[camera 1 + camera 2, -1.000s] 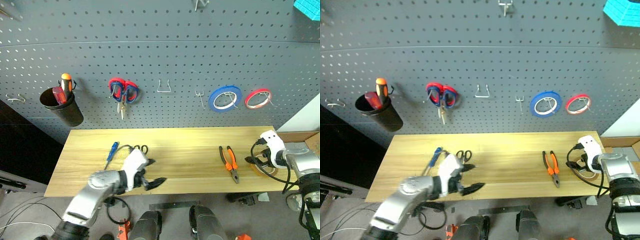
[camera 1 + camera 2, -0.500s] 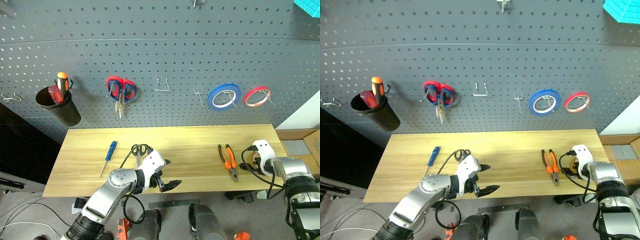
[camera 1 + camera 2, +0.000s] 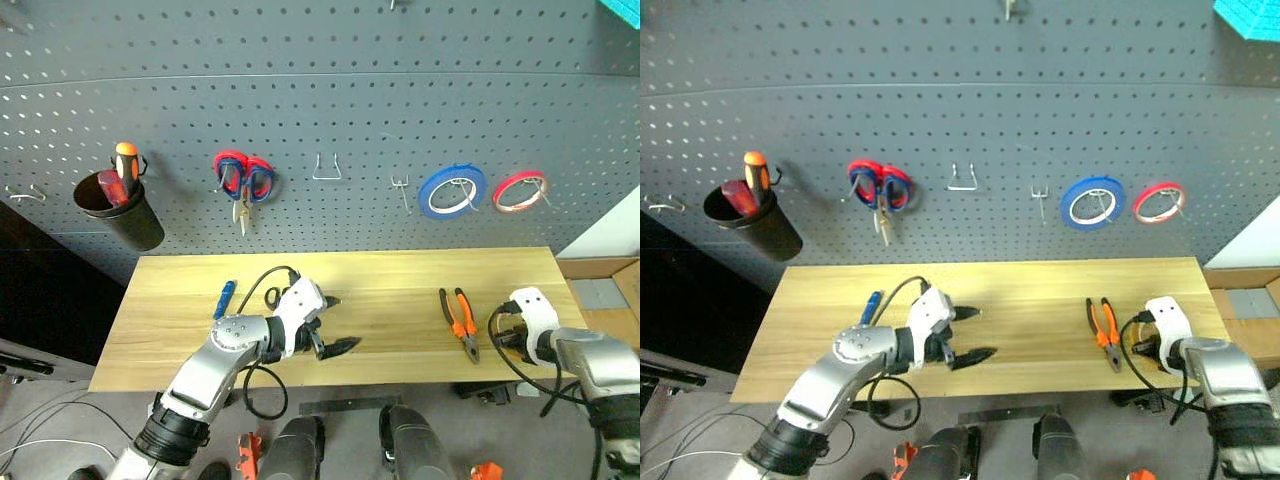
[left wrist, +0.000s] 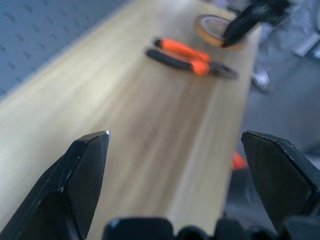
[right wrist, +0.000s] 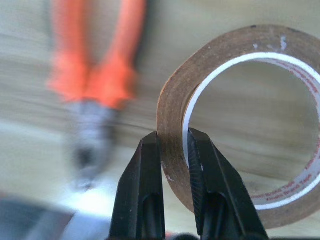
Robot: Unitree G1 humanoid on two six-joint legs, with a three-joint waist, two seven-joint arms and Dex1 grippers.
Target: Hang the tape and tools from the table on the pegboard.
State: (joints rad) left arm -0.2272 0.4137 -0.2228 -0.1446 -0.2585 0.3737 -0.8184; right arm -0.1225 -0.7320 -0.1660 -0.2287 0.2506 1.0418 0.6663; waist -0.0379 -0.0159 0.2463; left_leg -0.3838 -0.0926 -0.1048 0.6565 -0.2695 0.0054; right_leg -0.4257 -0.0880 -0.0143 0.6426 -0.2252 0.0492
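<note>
My right gripper [image 5: 172, 150] pinches the wall of the tape [image 5: 240, 125] at the table's [image 3: 400, 280] right end, just beside the pliers [image 3: 459, 321]. My left gripper [image 3: 335, 322] gapes wide over bare wood. Beyond hangs the pegboard [image 3: 320, 110].

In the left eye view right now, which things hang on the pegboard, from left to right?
Black cup with the orange-handled screwdriver → red-and-blue scissors → empty wire hook → small double hook → blue tape ring → red tape ring.
</note>
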